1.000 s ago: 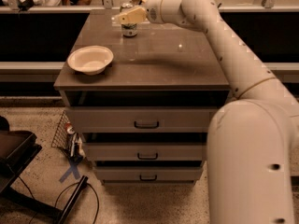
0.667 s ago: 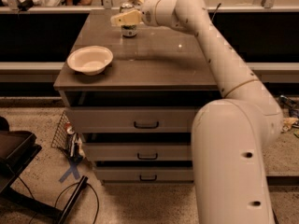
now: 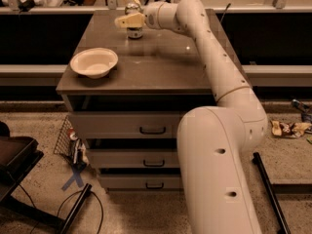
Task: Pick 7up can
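gripper [image 3: 126,9] was at the far end of the desk [image 3: 161,67], its fingers apart, one on either side of the 7up can [image 3: 135,32]. can stood upright between them on the desk. white bowl [image 3: 94,62] sat well apart from the gripper, toward the desk's near edge.

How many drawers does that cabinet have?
3, stacked on the cabinet front: top drawer, middle drawer, bottom drawer. None looks hidden. The gripper is at the 7up can on top.
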`<state>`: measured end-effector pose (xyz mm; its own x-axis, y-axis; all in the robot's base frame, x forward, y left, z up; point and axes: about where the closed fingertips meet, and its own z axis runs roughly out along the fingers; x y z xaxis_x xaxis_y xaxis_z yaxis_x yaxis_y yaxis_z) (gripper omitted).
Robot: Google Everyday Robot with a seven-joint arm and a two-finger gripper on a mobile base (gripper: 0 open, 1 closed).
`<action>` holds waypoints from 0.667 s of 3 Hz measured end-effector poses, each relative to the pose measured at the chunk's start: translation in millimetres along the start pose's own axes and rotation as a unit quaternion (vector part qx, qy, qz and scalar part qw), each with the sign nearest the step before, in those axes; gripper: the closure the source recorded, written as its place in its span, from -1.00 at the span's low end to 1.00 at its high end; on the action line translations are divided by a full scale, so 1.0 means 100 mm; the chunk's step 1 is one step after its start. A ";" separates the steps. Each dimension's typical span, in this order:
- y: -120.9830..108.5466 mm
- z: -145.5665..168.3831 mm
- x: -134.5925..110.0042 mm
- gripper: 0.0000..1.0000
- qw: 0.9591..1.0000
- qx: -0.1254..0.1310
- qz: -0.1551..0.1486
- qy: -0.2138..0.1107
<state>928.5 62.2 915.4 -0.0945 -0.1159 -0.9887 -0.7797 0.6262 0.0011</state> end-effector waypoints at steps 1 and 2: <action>-0.12 0.08 0.02 -1.00 1.000 0.010 -0.003 -0.006; -0.14 0.20 0.03 -1.00 1.000 0.012 0.001 -0.017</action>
<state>951.8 68.7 909.1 -0.0743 -0.0896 -0.9932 -0.7639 0.6453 -0.0010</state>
